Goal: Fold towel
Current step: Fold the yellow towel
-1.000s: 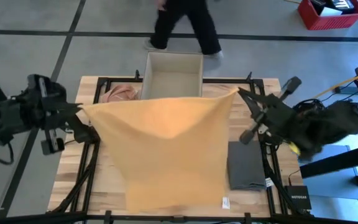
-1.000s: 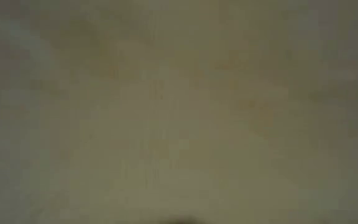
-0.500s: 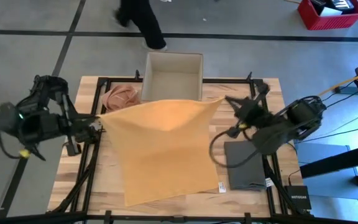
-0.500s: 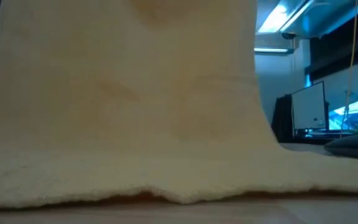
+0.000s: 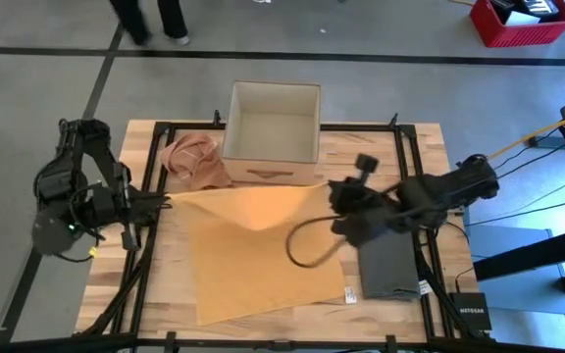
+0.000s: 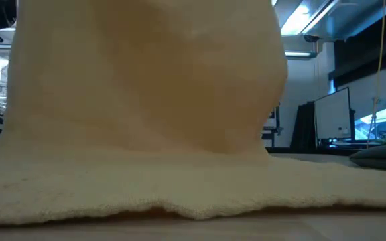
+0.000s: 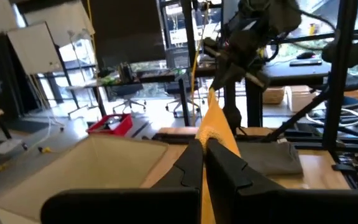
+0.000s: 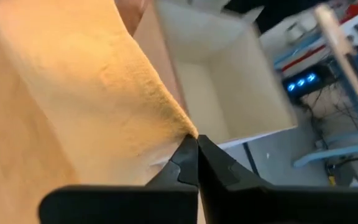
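Both claws, the left claw (image 5: 161, 200) and the right claw (image 5: 333, 193), stay clenched on the far corners of the yellow towel (image 5: 263, 255), now lowered and drawn inward. Its near half lies on the table (image 5: 165, 294), so a fold seems to begin.

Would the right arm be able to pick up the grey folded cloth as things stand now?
Probably not yet: the right gripper is shut on the yellow towel, though the grey folded cloth lies uncovered just beside it.
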{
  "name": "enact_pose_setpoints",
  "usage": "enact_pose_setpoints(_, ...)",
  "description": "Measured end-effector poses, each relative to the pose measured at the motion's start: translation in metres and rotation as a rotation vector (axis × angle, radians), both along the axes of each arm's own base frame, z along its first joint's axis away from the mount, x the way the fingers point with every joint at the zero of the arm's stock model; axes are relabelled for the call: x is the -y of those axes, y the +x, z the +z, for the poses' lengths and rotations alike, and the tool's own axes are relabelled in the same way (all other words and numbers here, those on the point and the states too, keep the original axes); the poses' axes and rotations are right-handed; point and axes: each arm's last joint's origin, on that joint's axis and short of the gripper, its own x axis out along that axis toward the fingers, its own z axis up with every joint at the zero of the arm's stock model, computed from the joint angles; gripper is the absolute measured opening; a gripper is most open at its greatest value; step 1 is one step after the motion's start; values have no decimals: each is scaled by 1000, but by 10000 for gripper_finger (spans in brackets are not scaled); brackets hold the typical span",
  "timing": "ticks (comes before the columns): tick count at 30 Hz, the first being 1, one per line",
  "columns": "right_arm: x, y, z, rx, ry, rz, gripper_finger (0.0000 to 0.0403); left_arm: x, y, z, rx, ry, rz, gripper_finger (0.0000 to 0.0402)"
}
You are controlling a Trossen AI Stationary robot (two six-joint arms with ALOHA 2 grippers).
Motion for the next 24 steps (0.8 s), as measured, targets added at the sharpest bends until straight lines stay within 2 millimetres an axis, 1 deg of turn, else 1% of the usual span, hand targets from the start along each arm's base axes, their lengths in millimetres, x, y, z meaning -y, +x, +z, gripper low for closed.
enact_pose_setpoints(3,14,18,-22,-45,7,-16,1,-6,2,-19,-25,-27,1,0)
enact_pose_setpoints(6,34,30,-40,-76,-11,-61,1,-15,2,-37,-68,-56,17,0)
enact_pose_setpoints(9,58,37,-51,-95,-70,-137,1,-25,2,-50,-119,-92,52,0)
enact_pose_setpoints(11,76,42,-55,-104,-121,-186,1,-32,2,-57,-159,-116,90,0)
enact_pose_setpoints(13,93,45,-55,-112,-168,-230,1,-39,1,-61,-194,-128,134,0)
enact_pose_setpoints(15,110,51,-53,-92,-199,-254,1,-43,3,-61,-192,-142,165,0)
enact_pose_setpoints(17,125,58,-47,-62,-228,-254,1,-47,4,-59,-199,-105,186,0)
enact_pose_setpoints(19,135,64,-41,-26,-261,-242,1,-51,4,-57,-189,-74,219,0)
enact_pose_setpoints(21,140,68,-34,11,-288,-231,1,-56,4,-55,-174,-52,249,0)
enact_pose_setpoints(23,138,69,-26,29,-295,-215,1,-59,4,-54,-157,-28,269,0)
enact_pose_setpoints(24,134,68,-22,41,-294,-202,1,-59,4,-54,-148,-15,276,0)
